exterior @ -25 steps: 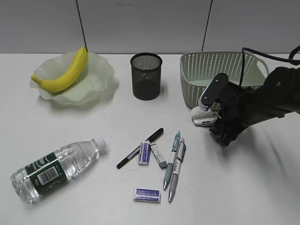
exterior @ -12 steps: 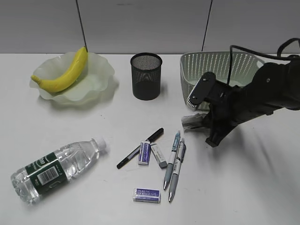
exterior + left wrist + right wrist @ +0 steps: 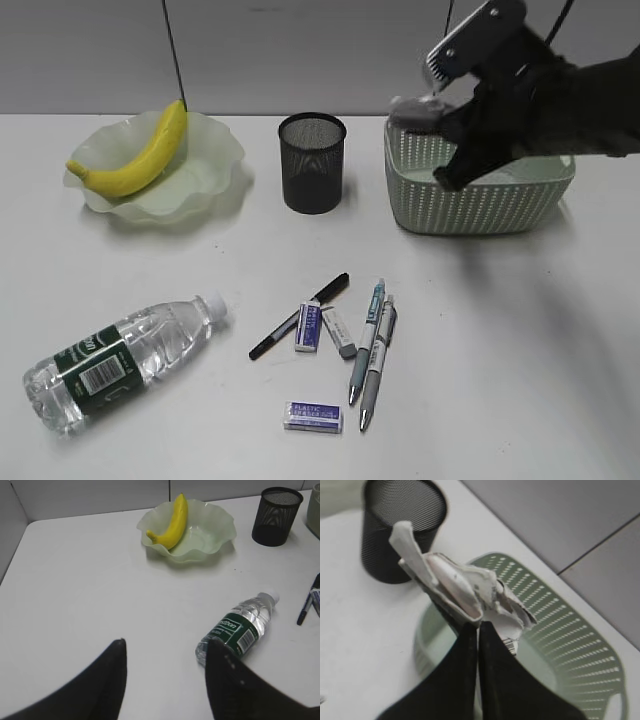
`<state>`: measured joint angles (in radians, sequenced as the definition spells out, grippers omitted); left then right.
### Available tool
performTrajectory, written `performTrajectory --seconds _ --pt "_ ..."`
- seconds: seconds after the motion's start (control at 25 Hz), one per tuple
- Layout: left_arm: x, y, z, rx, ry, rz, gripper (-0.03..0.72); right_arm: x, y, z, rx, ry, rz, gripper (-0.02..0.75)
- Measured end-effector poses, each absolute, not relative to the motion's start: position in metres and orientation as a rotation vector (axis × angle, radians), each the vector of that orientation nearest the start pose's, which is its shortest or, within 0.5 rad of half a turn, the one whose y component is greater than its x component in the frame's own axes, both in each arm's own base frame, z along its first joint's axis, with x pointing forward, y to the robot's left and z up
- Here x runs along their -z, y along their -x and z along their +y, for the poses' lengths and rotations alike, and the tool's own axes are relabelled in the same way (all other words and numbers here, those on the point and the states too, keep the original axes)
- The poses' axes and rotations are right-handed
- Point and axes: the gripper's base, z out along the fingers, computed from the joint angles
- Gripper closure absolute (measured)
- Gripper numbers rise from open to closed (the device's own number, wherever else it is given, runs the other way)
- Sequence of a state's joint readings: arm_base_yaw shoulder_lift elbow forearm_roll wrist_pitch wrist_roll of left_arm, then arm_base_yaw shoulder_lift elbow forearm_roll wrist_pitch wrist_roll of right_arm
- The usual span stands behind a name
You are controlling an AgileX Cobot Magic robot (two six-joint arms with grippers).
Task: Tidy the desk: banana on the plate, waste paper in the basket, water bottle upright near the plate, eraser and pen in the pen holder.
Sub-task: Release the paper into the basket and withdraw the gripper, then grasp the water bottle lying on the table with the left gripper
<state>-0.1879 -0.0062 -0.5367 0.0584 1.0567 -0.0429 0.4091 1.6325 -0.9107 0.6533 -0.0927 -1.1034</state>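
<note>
Three erasers (image 3: pixel 313 416) and pens (image 3: pixel 366 345) lie near the bottle (image 3: pixel 120 360).

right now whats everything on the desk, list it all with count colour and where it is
banana: 1, yellow, lying in the plate
plate: 1, pale green, wavy rim, back left
pen holder: 1, black mesh, back centre
basket: 1, pale green, perforated, back right
water bottle: 1, clear with green label, lying on its side, front left
pens: 3, one black, two grey-blue, front centre
erasers: 3, two white with purple sleeves, one white-grey, among the pens
waste paper: 1, white, crumpled, held above the basket
left gripper: black, open, above bare desk
right gripper: black, shut on the waste paper
</note>
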Motion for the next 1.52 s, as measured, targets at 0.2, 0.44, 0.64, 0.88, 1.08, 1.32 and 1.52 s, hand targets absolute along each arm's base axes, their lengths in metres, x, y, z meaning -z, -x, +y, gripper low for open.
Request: performTrajectory --seconds 0.2,0.44,0.64,0.88,1.08,1.32,1.52 --pt "-0.288 0.009 0.006 0.079 -0.141 1.992 0.307 -0.207 -0.356 0.122 0.146 0.755 1.985 0.726" --pt "-0.288 0.009 0.006 0.079 -0.141 1.992 0.307 -0.190 -0.378 0.119 0.126 0.629 2.051 0.437" --pt "-0.288 0.009 0.006 0.079 -0.141 1.992 0.307 -0.201 -0.376 0.119 0.091 0.591 2.049 0.172" --pt "-0.288 0.009 0.006 0.079 -0.141 1.992 0.307 -0.285 -0.327 0.125 -0.168 0.730 1.979 0.160" --pt "-0.288 0.009 0.006 0.079 -0.141 1.992 0.307 -0.331 -0.278 0.102 -0.198 0.637 2.098 0.160" --pt "-0.288 0.009 0.006 0.079 -0.141 1.992 0.307 -0.342 -0.219 0.066 -0.008 0.561 2.354 0.160" --pt "-0.288 0.009 0.006 0.079 -0.141 1.992 0.307 -0.328 -0.153 0.045 -0.026 0.538 2.414 0.160"
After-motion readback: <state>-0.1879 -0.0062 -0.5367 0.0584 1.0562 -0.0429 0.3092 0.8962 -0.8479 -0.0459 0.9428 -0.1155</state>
